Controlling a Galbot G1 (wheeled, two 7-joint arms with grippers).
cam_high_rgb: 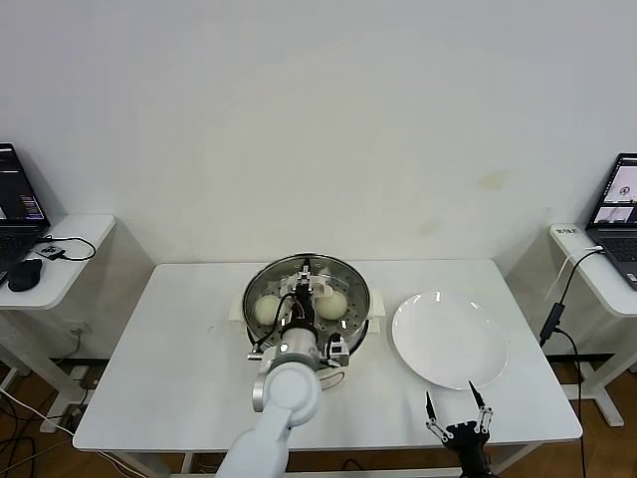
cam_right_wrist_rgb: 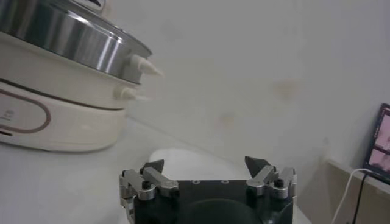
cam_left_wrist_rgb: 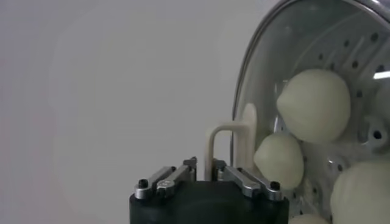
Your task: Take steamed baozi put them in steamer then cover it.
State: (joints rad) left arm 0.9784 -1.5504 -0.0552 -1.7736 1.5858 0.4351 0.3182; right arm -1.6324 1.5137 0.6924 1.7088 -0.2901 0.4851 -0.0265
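Centrally, toward the far edge of a white table (cam_high_rgb: 179, 349), sits the steamer (cam_high_rgb: 356, 317), a shiny steel pot on a white base with side handles, and the cover (cam_high_rgb: 343, 271), a clear glass lid with a metal rim, lies on top of it. Through the glass, pale cream steamed baozi (cam_high_rgb: 265, 309) rest on the perforated tray; two show plainly from the head camera, one on either side of the lid's middle, and the left wrist camera shows at least three or four rounded buns under the glass. The left claw (cam_high_rgb: 308, 291) reaches in from the table's near edge and hangs right over the middle of the cover, at its cream-white bar handle (cam_left_wrist_rgb: 222, 149). In the left wrist view that handle stands between the claw's two fingers (cam_left_wrist_rgb: 247, 181), which lie close on either side of it; whether they pinch the handle or have just let go cannot be told. To the right of the steamer, just beside it and nearer the right edge, lies a flat white plate (cam_high_rgb: 448, 339). The right claw (cam_high_rgb: 457, 408) waits low at the near edge of the table, in front of the plate, with its fingers spread wide and nothing between them. Laptops sit on side desks at either side
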